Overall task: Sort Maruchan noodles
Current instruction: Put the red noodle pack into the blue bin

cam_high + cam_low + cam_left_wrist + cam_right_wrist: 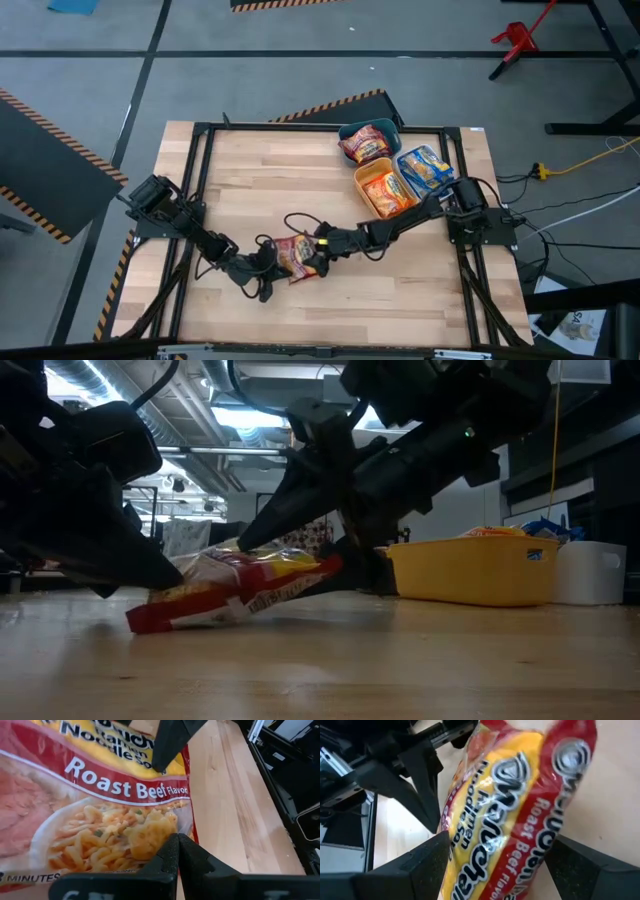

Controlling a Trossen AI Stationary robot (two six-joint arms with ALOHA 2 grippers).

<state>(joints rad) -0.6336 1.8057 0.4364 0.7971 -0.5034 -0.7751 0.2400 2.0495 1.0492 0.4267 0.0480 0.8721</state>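
The right hand (318, 243) is found near the middle of the bench's front half, its fingers (420, 865) set apart on either side of a dark red Roast Beef packet (295, 256); whether the pads press the wrapper cannot be told. The left hand (272, 263) is met at the same packet from the opposite side, its fingers (172, 855) drawn together at the wrapper's edge, seemingly pinching it, though the contact itself is not clearly shown. The packet is seen in the low view (235, 592) with one end resting on the bench (260, 190) and the other end raised between the two hands. Toward the bench's far right corner three bins are ranged close together: a teal bin (395, 128) nearest the far edge, holding a dark red packet (366, 145); a yellow bin (360, 190) just in front of it, holding an orange packet (386, 192); and a white bin (450, 168) beside the right edge, holding a blue-and-yellow packet (424, 167). The rest of the bench surface is bare wood within a black frame (200, 140).
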